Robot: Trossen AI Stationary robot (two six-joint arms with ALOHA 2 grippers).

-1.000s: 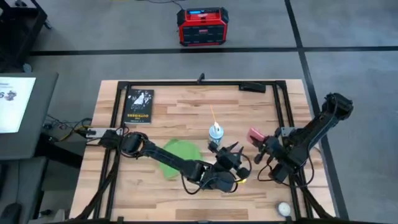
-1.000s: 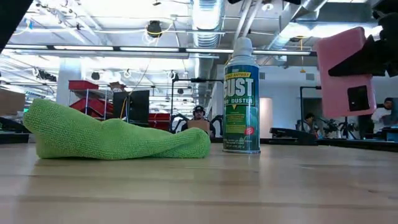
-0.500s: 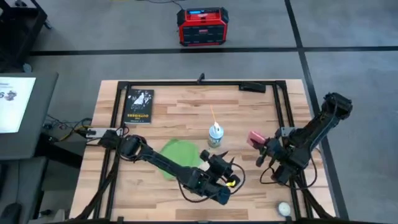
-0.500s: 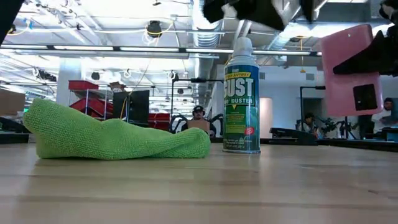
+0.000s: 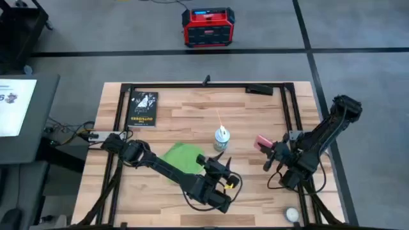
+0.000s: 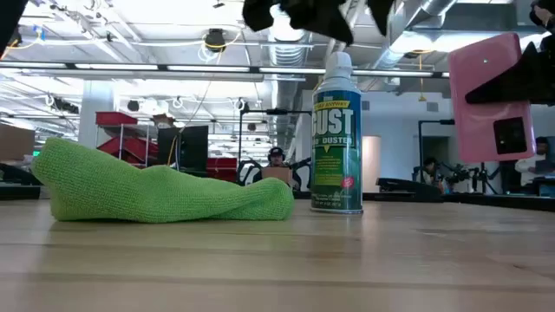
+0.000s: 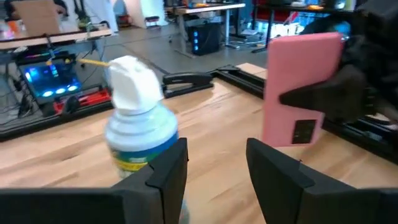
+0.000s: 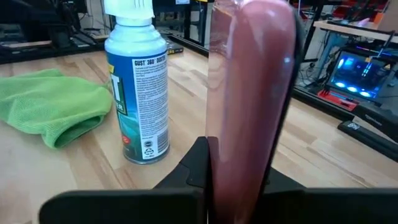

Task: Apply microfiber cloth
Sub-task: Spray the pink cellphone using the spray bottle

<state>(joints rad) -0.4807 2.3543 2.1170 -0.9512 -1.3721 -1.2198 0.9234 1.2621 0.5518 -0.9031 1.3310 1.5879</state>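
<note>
I see one container on my wooden table [image 5: 255, 115]: an upright green-and-white can of air duster [image 5: 221, 138] with a white cap and a thin straw, closed, its contents hidden; it stands near the table's middle, with a black book with yellow lettering [image 5: 142, 108] lying flat well apart toward the far left corner.

The crumpled lime-green microfiber cloth [image 5: 182, 158] lies on the table just left of the can, not touching it in the low view; nothing grips it. My left gripper [image 5: 219, 168] hangs above the table just beside the cloth's right edge and in front of the can, its fingers [image 7: 281, 174] spread with nothing between them; the left wrist view looks past them at the can's cap and at the pink phone. My right gripper [image 5: 271, 153] is off to the right of the can, well apart from the cloth, clamped on an upright pink phone [image 5: 262, 141] held clear of the table.

Against half a second ago, the left gripper has drawn back leftward, nearer the cloth; the cloth, can and book lie as they did; the phone sits about where it was.
</note>
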